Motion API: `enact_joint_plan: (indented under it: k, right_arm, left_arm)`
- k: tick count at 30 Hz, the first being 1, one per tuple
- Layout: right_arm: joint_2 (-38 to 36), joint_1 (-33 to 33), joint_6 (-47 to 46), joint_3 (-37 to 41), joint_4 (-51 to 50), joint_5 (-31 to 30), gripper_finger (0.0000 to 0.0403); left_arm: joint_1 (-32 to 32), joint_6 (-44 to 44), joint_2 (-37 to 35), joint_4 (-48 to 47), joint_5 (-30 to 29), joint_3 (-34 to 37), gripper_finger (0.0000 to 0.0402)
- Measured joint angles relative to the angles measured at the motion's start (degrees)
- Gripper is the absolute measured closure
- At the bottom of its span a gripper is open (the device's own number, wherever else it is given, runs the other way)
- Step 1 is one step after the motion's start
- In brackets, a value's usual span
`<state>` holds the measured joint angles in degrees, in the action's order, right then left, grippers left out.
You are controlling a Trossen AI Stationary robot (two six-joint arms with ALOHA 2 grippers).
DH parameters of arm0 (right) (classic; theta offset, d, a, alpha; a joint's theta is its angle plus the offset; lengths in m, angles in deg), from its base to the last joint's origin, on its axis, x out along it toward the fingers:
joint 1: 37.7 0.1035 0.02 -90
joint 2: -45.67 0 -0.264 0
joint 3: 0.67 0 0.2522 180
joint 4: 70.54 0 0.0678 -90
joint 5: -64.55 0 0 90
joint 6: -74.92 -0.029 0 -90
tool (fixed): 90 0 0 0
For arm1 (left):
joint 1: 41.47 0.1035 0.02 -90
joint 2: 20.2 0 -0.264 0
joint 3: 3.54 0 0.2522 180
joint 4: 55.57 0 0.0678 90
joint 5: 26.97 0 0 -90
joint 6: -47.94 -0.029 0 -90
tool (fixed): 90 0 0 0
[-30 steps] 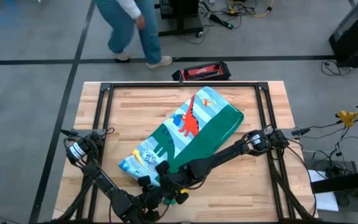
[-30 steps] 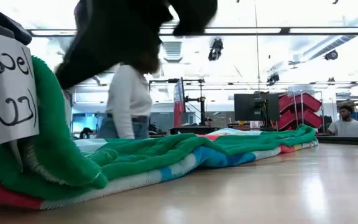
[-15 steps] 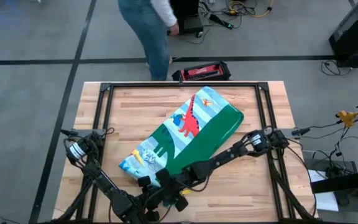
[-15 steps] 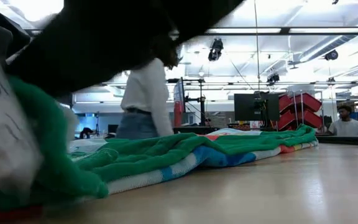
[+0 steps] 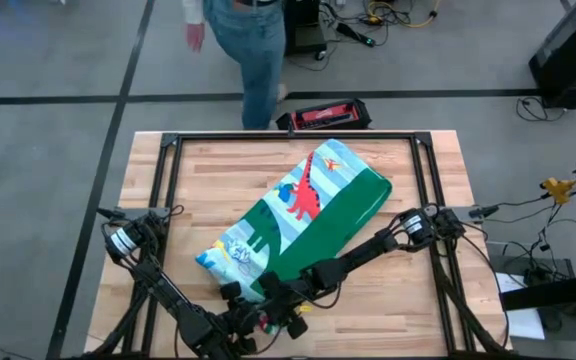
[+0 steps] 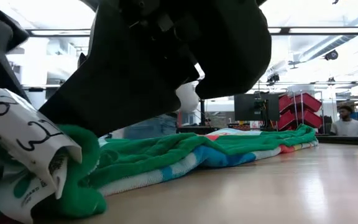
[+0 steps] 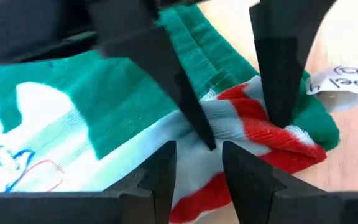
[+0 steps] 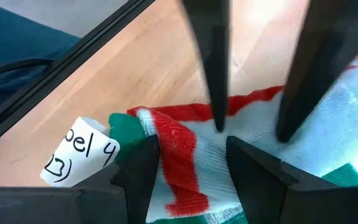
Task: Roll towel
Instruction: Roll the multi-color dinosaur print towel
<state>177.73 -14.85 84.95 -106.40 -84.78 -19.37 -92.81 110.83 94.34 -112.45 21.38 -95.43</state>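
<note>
Grippers, left (image 5: 251, 322) and right (image 5: 273, 297), are at the near end of the towel (image 5: 313, 205), both now pinching its bunched red-striped corner, fingers (image 7: 194, 118) closed on cloth; that end has curled slightly up, so the roll looks barely begun. Thick soft terry, green-bordered and dinosaur-printed, it lies folded lengthwise in a long band, diagonal across the table (image 5: 218, 170), a paper tag (image 8: 82, 152) at its corner
</note>
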Motion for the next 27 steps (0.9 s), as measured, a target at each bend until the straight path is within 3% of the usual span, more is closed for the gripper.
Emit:
enact_joint_plan:
  k: [7, 12, 20, 27]
  right_arm:
    - [0.11, 0.02, 0.17, 0.05, 0.28, 0.11, 0.0224]
    - [0.23, 0.02, 0.43, 0.12, 0.99, 0.13, 0.0224]
    - [0.27, 0.07, 1.04, 0.12, 1.21, 0.13, 0.0224]
    - [0.29, 0.26, 1.23, 0.12, 1.26, -0.09, 0.0224]
  left_arm:
    - [-3.37, 11.64, -5.79, -16.32, -0.64, 0.0, 0.0285]
    - [-4.39, 20.0, -6.16, -27.48, 7.35, 0.04, 0.0285]
    - [-3.94, 22.0, -7.54, -27.81, 9.62, 4.94, 0.0285]
    - [-3.91, 25.28, -14.4, -20.07, 8.34, 16.43, 0.0285]
